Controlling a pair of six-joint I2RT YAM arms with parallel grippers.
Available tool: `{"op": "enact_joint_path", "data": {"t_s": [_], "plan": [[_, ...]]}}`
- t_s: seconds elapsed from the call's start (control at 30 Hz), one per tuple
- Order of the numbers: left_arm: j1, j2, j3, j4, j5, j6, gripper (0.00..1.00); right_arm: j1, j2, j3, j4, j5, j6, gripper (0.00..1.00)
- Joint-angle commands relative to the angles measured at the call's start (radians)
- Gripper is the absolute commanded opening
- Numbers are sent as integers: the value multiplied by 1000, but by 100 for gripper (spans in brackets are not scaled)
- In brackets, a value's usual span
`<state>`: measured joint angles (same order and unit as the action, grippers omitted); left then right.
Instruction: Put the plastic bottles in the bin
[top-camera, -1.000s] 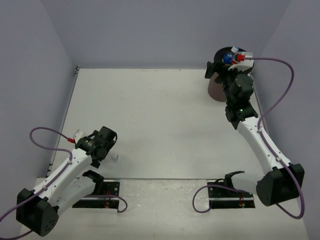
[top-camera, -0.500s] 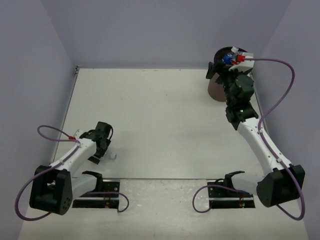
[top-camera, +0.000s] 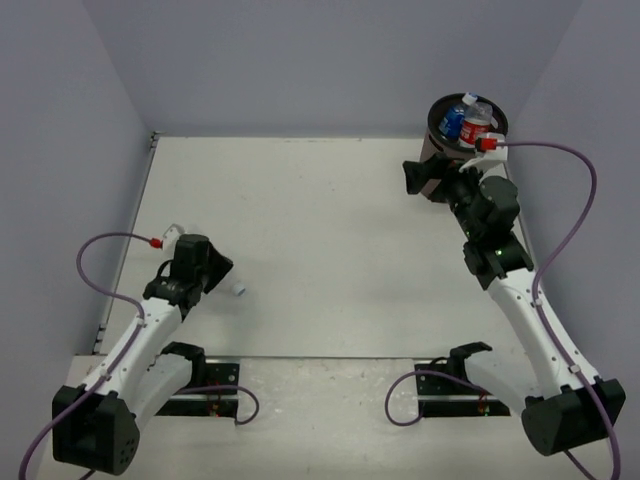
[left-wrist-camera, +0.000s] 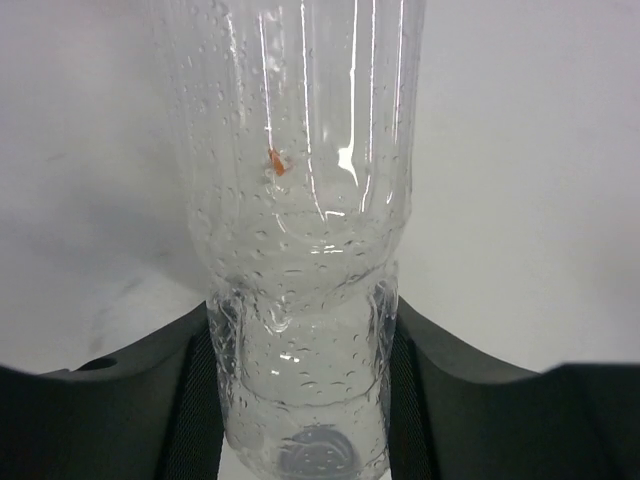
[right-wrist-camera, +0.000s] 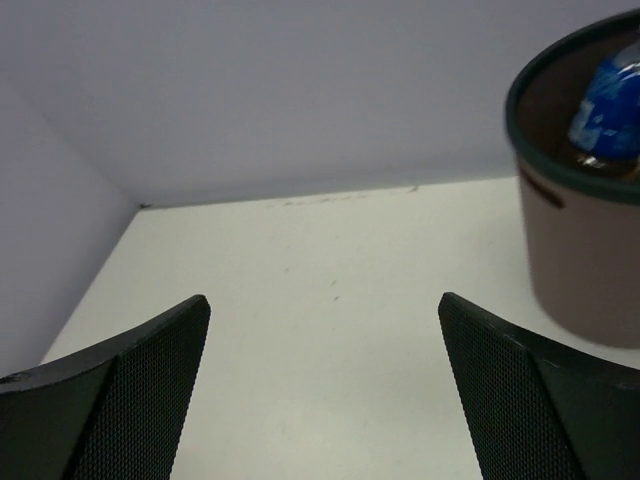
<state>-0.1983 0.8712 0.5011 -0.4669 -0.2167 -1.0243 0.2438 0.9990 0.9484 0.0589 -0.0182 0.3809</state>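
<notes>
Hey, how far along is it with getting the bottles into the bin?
Done: blue-label bottle and red-label bottle stick out of the bin. In hand: left claw grips the clear bottle; right claw is open and empty. Left: binning that one; no other bottles visible.

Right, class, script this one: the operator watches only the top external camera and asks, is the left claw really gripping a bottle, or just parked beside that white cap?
Observer: Gripping. The left wrist camera shows the plain clear bottle pinched in the left claw.
Operator: Anything in it?
Observer: Droplets cling to its wall, and there is one small orange fleck.
Operator: And the right claw?
Observer: Its wrist camera shows the right claw open and empty, with the bin at the right of that view.
</notes>
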Motion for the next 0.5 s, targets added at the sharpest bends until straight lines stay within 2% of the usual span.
{"op": "enact_joint_path", "data": {"t_s": [0.0,0.07,0.13,0.23,0.47], "plan": [[-60,-44,13,467,558,301,20,22,-99,-119,-26,-268,170,99],[-173,-21,44,561,676,395,20,30,-158,-246,45,-381,212,99],[-350,24,98,567,666,487,20,43,-221,-335,132,-482,285,99],[-517,81,139,637,703,575,20,76,-277,-414,157,-549,332,99],[-662,192,177,801,775,655,18,152,-313,-484,194,-598,374,99]]}}
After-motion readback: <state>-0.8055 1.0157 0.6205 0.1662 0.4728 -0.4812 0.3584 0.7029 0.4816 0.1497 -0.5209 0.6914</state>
